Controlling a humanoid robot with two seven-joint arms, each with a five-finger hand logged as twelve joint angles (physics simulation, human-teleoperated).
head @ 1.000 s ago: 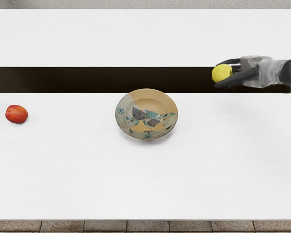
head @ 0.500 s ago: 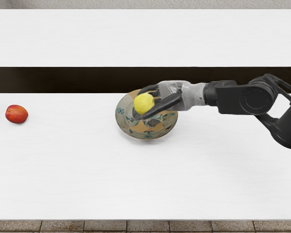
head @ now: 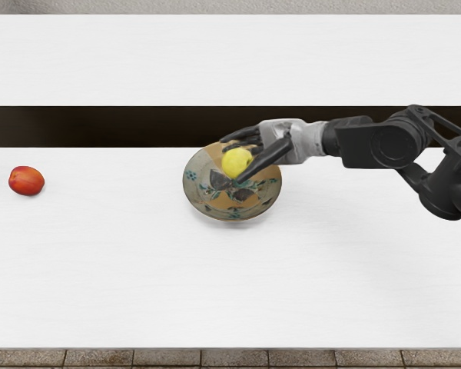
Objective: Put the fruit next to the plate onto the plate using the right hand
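Note:
A yellow fruit [head: 235,163] lies in the back half of the patterned plate [head: 215,201] at the table's middle. My right hand [head: 240,155] hovers over it, its arm coming in from the right edge. The fingers [head: 242,136] are spread above and behind the fruit, and one finger runs down along the fruit's right side. The hand looks open, its grip on the fruit loosened. No left arm shows.
A red-orange fruit [head: 26,181] sits alone on the white table [head: 230,292] far to the left. A dark gap [head: 100,127] runs across behind the plate, with another white surface beyond it.
The right hand brought the yellow fruit from the right edge to over the plate. In the last half second the fruit sank into the plate, the fingers spread and the wrist drew back right.

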